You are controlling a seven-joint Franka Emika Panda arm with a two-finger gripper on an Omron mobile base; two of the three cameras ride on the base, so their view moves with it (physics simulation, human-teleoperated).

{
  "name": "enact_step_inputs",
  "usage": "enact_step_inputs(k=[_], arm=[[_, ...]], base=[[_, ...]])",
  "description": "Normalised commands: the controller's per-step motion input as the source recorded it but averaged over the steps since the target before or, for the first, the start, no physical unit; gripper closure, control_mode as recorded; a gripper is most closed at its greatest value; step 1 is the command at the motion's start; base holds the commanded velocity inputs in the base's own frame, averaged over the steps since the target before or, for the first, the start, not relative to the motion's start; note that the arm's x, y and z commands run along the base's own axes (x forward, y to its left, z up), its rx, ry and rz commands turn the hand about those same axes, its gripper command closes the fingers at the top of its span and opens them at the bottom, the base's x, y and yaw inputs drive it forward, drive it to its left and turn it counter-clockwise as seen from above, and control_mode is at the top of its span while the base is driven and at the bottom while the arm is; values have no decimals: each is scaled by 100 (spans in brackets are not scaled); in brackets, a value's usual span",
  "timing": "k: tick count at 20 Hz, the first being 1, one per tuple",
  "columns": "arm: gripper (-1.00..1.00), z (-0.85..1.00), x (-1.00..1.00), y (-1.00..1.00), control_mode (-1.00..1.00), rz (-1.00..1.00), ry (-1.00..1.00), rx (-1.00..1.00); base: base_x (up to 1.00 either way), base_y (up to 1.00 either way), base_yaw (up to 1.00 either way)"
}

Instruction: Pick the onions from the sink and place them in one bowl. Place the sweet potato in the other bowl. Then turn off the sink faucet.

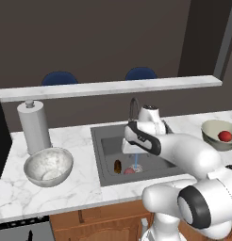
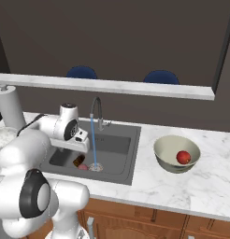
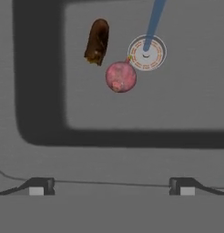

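Red onion (image 2: 183, 157) in olive bowl (image 2: 169, 161); faucet (image 2: 96, 113) running.

Matt dark grey metal lines the sink (image 1: 106, 150), smooth all round. The worktop (image 1: 66, 188) is white marble, veined grey and polished. There's the faucet (image 2: 96, 109), slim brushed metal. A mottled, silvery sheen on the big bowl (image 1: 48, 165), while the olive-beige bowl (image 2: 176, 153) looks smooth, ceramic-like. The sweet potato (image 3: 97, 41) has rough brown skin.
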Motion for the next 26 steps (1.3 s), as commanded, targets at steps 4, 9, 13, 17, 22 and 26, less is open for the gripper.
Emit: enact_step_inputs(k=[4,9,13,17,22,26], arm=[[-100,-29,7,0,-100,0,-5,0],[-100,-30,12,0,-100,0,-3,0],[-100,-27,17,0,-100,0,-1,0],[-100,-25,20,0,-100,0,-1,0],[-100,-21,26,0,-100,0,-1,0],[-100,-19,25,0,-100,0,-3,0]], base=[[0,0,0],[0,0,0],[0,0,0],[0,0,0],[0,0,0],[0,0,0]])
